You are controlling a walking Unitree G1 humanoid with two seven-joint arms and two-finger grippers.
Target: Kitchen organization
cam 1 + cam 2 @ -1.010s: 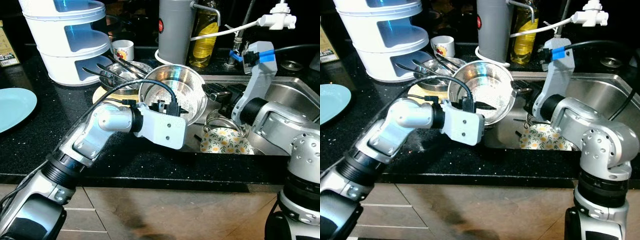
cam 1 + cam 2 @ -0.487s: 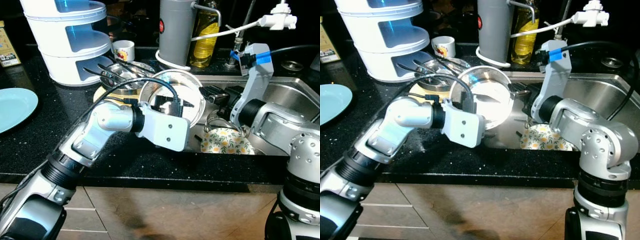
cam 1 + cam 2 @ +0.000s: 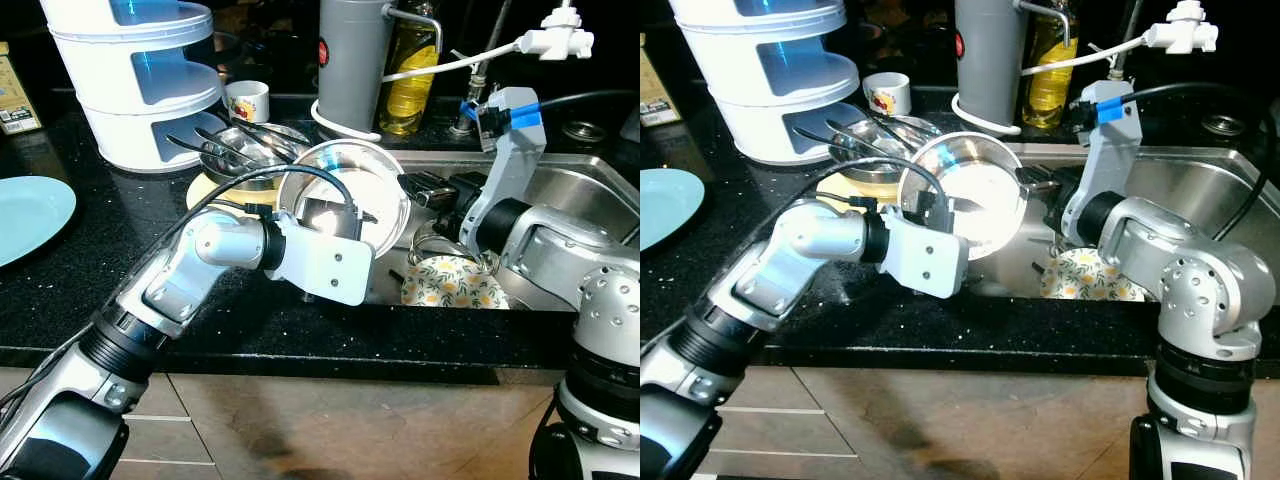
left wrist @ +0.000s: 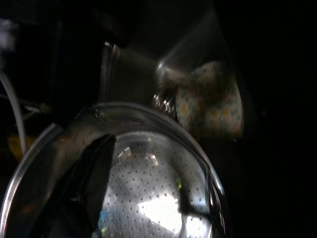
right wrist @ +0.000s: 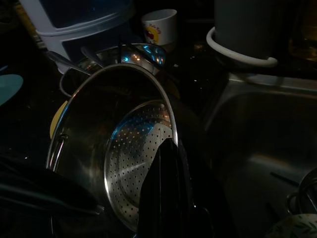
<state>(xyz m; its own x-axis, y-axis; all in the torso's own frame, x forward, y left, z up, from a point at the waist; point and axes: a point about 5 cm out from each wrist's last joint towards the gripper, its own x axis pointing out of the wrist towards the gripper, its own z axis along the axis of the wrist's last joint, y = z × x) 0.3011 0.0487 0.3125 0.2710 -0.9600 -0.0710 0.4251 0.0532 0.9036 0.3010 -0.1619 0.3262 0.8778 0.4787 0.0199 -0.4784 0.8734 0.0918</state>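
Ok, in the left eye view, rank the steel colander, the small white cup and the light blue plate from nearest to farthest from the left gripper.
1. Steel colander: at the left gripper, by the sink edge.
2. Small white cup: behind, near the white tiered container.
3. Light blue plate: far left on the counter.

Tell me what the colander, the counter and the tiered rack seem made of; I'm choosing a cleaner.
Colander: looks like polished stainless steel; it mirrors the light and its base is punched with small holes. Counter: glossy black stone, likely granite or a composite, judging by pale specks and a sheen. Tiered rack: probably plastic; smooth white moulded walls with translucent blue insides.
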